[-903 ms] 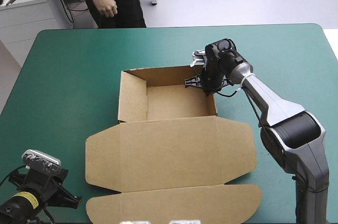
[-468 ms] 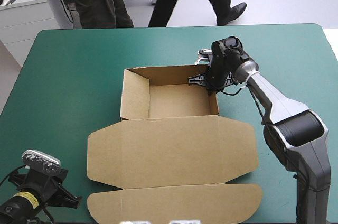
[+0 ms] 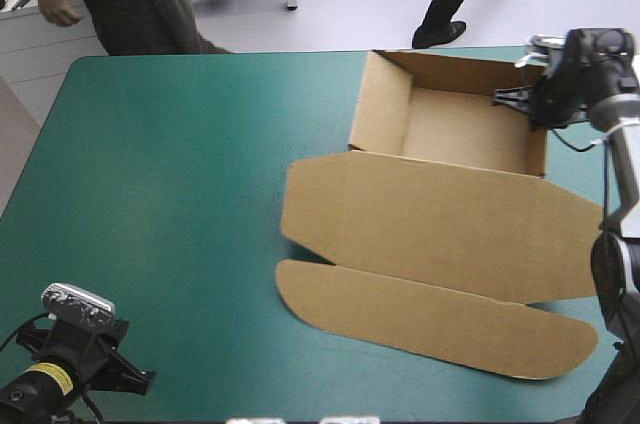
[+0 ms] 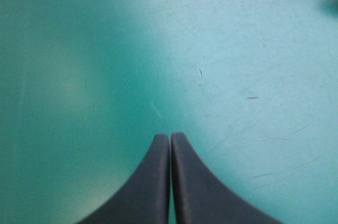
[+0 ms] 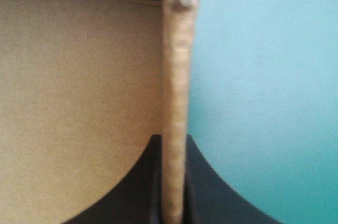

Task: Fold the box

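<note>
The brown box (image 3: 455,129) is an open tray near the table's far right corner, with its lid (image 3: 430,224) lying flat toward the near side and a rounded flap (image 3: 430,319) beyond that. My right gripper (image 3: 520,99) is shut on the tray's right wall; in the right wrist view the wall's edge (image 5: 176,102) stands pinched between the black fingers (image 5: 200,192), with the tray floor (image 5: 79,102) on one side and teal-green cover on the other. My left gripper (image 4: 170,139) is shut with nothing in it, over bare cover at the near left corner (image 3: 60,364).
The tray's far wall sits close to the table's far edge (image 3: 300,52). A person stands beyond the far left corner, not over the table. Teal-green cover (image 3: 160,174) stretches across the left half.
The right gripper has dragged the box from the table's middle toward the far right corner, turning it slightly. The left arm has stayed put.
</note>
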`<action>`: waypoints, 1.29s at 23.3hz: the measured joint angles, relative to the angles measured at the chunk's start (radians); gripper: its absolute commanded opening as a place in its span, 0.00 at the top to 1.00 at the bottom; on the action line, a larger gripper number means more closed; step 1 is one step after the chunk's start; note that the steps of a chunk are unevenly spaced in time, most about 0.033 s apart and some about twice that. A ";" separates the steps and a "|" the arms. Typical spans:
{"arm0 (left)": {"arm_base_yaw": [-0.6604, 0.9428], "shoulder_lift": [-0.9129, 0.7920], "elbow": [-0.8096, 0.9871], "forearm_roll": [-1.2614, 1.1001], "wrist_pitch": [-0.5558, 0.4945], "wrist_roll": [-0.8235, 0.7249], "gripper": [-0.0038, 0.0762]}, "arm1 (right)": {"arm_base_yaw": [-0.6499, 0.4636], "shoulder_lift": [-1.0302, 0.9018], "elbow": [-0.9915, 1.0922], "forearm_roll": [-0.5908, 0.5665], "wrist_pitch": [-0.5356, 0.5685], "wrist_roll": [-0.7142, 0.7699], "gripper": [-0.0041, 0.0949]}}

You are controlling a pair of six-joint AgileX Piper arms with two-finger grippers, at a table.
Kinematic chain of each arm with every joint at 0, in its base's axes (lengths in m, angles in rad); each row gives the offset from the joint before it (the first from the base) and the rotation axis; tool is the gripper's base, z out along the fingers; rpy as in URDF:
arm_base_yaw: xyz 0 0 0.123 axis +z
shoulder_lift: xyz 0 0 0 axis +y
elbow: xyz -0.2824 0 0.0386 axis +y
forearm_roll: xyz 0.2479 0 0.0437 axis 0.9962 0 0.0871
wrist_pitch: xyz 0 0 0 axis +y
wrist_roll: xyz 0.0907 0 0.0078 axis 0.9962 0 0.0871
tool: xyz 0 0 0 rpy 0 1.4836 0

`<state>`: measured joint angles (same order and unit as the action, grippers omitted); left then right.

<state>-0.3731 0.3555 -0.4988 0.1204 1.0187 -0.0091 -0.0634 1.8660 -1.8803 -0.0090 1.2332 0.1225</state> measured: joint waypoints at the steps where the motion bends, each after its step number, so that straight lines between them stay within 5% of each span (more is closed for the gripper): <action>1: 0.000 0.000 0.000 0.000 0.000 0.000 0.96 | -0.063 -0.004 0.000 -0.001 0.002 -0.017 0.98; 7: 0.000 0.000 0.000 0.000 0.000 0.000 0.96 | -0.428 -0.001 0.001 -0.021 0.006 -0.074 0.98; 10: 0.000 0.000 0.000 0.000 -0.001 0.000 0.96 | -0.511 0.025 0.004 -0.026 0.007 -0.078 0.98; 13: 0.000 0.000 0.000 0.000 -0.001 0.000 0.96 | -0.525 0.041 0.007 -0.028 0.006 -0.104 0.92; 20: 0.000 0.000 0.000 0.003 -0.001 0.000 0.96 | -0.525 0.041 0.007 -0.051 0.007 -0.077 0.56; 30: 0.000 0.000 0.000 0.003 -0.001 0.000 0.96 | -0.525 -0.011 0.007 -0.034 0.007 -0.044 0.54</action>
<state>-0.3731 0.3555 -0.4988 0.1233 1.0176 -0.0091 -0.5887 1.8548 -1.8736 -0.0429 1.2403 0.0782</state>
